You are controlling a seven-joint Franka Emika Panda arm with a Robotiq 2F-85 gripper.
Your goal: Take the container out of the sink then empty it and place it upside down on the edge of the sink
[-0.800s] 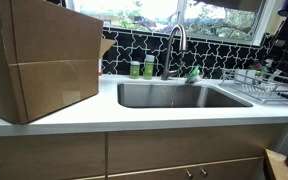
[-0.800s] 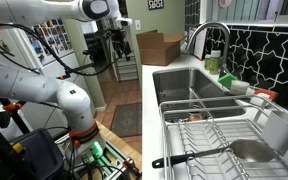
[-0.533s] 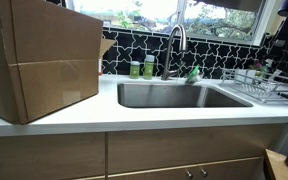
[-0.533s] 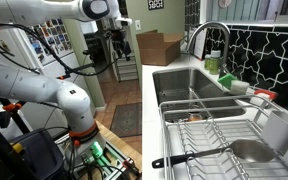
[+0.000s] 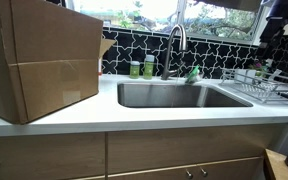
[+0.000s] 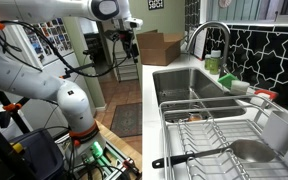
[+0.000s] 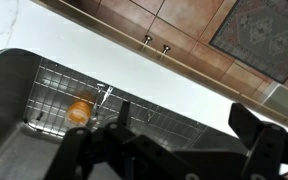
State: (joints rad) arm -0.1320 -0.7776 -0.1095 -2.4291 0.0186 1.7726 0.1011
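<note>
- The step in hand looks like the very first one, the approach: nothing is grasped and the arm hangs high above the counter, well clear of the wide rectangular stainless-steel sink (image 5: 174,97).
- The dark two-finger claw (image 7: 179,150) is released; in the wrist view its jaws stand wide apart with nothing between them.
- In an exterior view the claw (image 6: 130,35) sits far back in the scene, well apart from the basin.
- The small translucent whitish plastic container can be made out in the wrist view. It lies low in the basin.
- The wrist view looks down on the wire grid, which holds the container, with orange on it, in the basin under the tall curved steel faucet (image 5: 176,40).
- The next move calls for swinging over the basin to the container, then descending with the jaws spread.
- The two green bottles (image 5: 141,68) at the far rim and the large brown cardboard box (image 5: 39,55) on the left are not targets.
</note>
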